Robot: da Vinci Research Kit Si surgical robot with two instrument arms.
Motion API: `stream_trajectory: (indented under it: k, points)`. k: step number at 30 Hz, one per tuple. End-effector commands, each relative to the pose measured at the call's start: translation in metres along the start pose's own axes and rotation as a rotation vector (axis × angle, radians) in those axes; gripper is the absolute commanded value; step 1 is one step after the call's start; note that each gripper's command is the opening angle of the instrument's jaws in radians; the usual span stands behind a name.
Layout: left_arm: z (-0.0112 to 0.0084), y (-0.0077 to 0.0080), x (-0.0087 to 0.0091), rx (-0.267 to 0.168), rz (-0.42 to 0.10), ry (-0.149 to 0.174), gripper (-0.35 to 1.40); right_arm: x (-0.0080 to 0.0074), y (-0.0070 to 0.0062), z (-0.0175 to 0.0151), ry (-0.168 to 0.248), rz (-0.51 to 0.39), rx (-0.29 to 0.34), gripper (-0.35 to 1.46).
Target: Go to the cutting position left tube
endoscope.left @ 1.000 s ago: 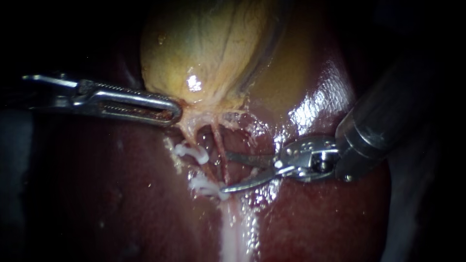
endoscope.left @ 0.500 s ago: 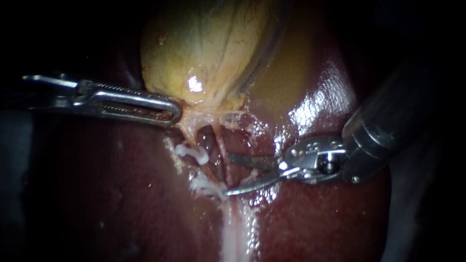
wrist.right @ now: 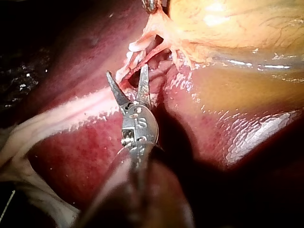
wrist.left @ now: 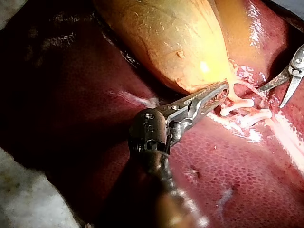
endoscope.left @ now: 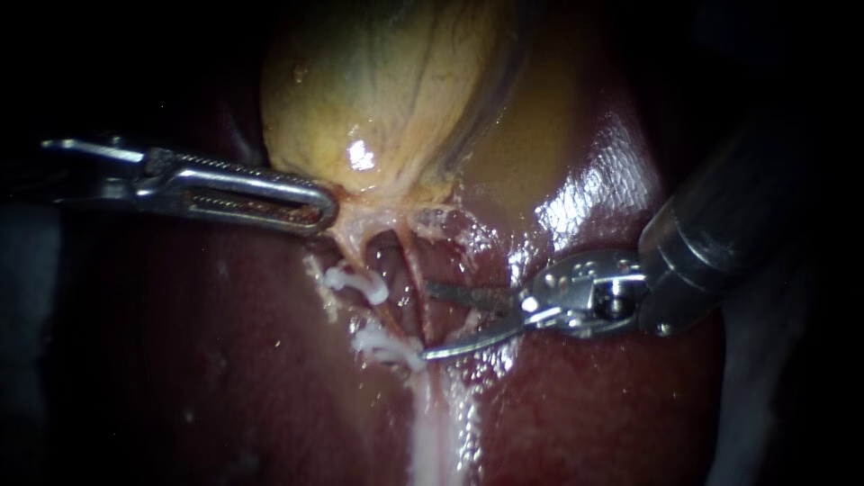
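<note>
**Open claw waits just short of the left tube**

The right instrument [endoscope.left: 430, 321] has its claw wide open and it holds nothing. The two thin blades are spread apart, with their tips pointing toward the tubes. I judge it is opened like this so that a tube can pass between the blades.

Just ahead of the tips stands the thin right tube [endoscope.left: 412, 279]. Beyond it is the left tube [endoscope.left: 380, 313], which carries two white clips [endoscope.left: 355, 281], one toward the gallbladder [endoscope.left: 378, 90] and one on the far side from it. The bare stretch between the clips is probably the cutting place, because both ends would remain sealed. The claw is near this stretch but not yet around it, and the right tube lies in the way, so the approach needs care.

Farther beyond, the claw of the left instrument [endoscope.left: 319, 209] is closed on the neck of the gallbladder. I think this is to hold the tubes stretched and raised from the liver [endoscope.left: 585, 405].
</note>
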Motion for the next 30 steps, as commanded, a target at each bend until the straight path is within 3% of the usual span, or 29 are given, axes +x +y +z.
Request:
stream_trajectory:
  k: [1, 15, 24, 30]
  points:
    - [0.0, 0.0, 0.0, 0.0, 0.0, 0.0, -0.35, -0.0001, 0.0001, -0.0001, 0.0, -0.001, -0.001, 1.43]
    - [0.0, 0.0, 0.0, 0.0, 0.0, 0.0, -0.35, -0.0004, 0.0002, -0.0005, 0.0, -0.001, 0.0, 1.43]
    - [0.0, 0.0, 0.0, 0.0, 0.0, 0.0, -0.35, 0.0005, -0.0009, -0.0002, 0.0, 0.0, 0.001, 1.43]
    - [0.0, 0.0, 0.0, 0.0, 0.0, 0.0, -0.35, 0.0009, -0.001, 0.0004, 0.001, 0.001, -0.001, 1.43]
